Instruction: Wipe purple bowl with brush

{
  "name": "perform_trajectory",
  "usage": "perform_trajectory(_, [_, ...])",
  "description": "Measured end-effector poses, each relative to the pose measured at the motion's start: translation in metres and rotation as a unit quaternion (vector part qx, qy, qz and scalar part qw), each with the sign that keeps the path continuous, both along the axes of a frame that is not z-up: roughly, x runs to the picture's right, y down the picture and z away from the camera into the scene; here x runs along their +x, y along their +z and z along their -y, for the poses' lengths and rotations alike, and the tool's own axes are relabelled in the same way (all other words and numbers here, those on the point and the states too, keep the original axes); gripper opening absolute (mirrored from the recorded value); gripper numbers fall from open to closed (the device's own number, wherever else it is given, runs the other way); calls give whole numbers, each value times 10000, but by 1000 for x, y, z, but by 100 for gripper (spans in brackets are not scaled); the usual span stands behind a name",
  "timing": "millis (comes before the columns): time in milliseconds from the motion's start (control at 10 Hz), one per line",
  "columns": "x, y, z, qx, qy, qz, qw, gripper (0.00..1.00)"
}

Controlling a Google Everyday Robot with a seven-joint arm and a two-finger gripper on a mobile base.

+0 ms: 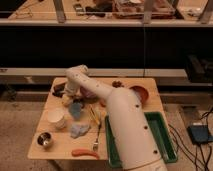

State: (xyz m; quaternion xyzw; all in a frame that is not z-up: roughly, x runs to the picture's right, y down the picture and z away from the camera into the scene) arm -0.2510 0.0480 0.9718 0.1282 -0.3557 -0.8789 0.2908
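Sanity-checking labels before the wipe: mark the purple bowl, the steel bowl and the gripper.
purple bowl (88, 94), camera view, visible part just beside the arm (122, 120).
steel bowl (44, 140), camera view, middle of its bare inside.
gripper (68, 96), camera view, its tip, over the table's (60, 149) rear left, left of the purple bowl.

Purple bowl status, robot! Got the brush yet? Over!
Gripper low at the table's far left, beside the brush. Purple bowl just right of it, half hidden by the arm. Orange fruit close by.

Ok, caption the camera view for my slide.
Robot arm reaches over a cluttered wooden table, end effector poised at its far left beside the purple bowl.
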Motion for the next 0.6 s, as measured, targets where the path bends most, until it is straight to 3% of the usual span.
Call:
perform_trajectory(200, [5,-4,-1,-264,417,538,9973,24])
perform_trajectory(400, [4,-11,4,-364,644,919,9930,5])
perform_trajectory(600, [2,-18,11,-392,752,1139,9899,0])
